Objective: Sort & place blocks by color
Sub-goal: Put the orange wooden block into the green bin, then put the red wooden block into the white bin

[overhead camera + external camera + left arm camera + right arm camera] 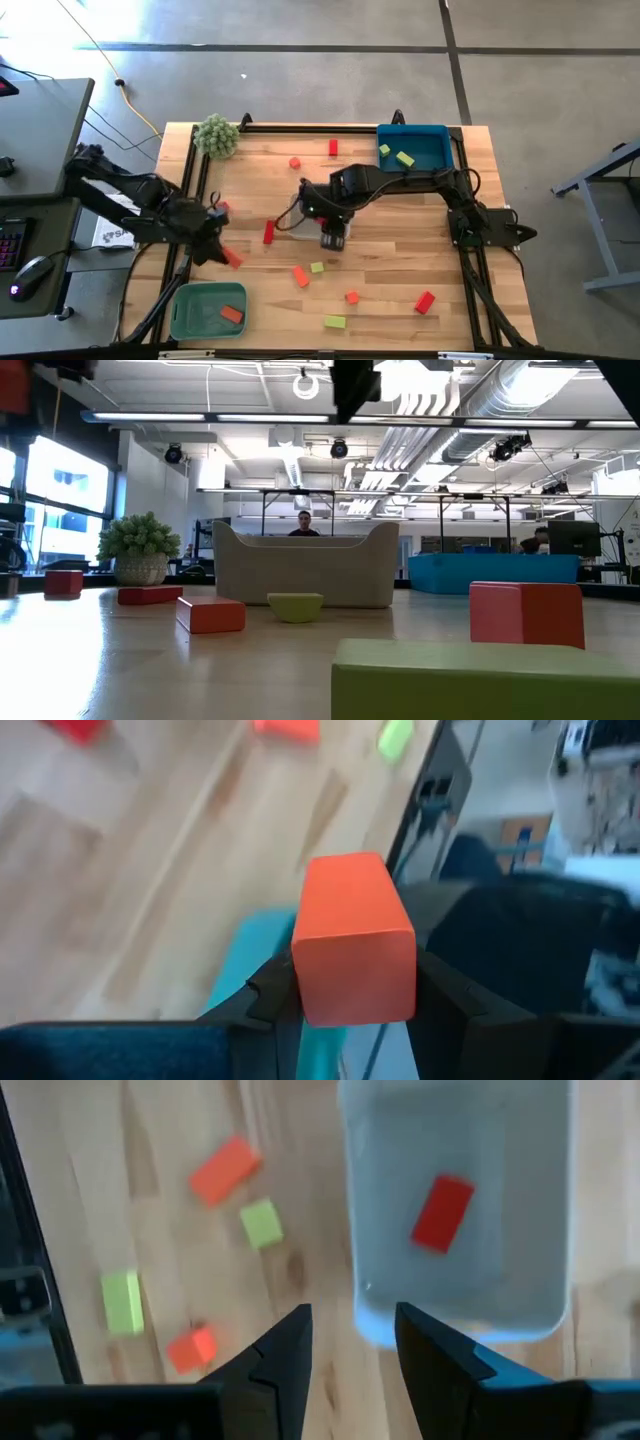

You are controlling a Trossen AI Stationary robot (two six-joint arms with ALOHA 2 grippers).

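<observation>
My left gripper (222,250) is shut on an orange-red block (355,935), above the table just beyond the green tray (190,310), which holds one orange block (232,314). My right gripper (350,1340) is open and empty, hovering by the edge of a clear tray (455,1305) with a red block (442,1212) inside. Loose red, orange and yellow-green blocks (317,267) lie flat on the wood. Two yellow-green blocks (404,158) lie in the blue tray (440,135). My left gripper pinches the orange-red block between its two fingers (270,990), on two opposite side faces (310,985). The block juts forward past the fingertips. It is lifted clear of the table, with the green tray's rim (245,945) showing below it.
A fuzzy green plant (217,135) stands at the far left corner. A black frame (195,190) runs along the table's edges. Desks with a keyboard and mouse (33,268) stand to the left. A person (303,523) shows in the room beyond.
</observation>
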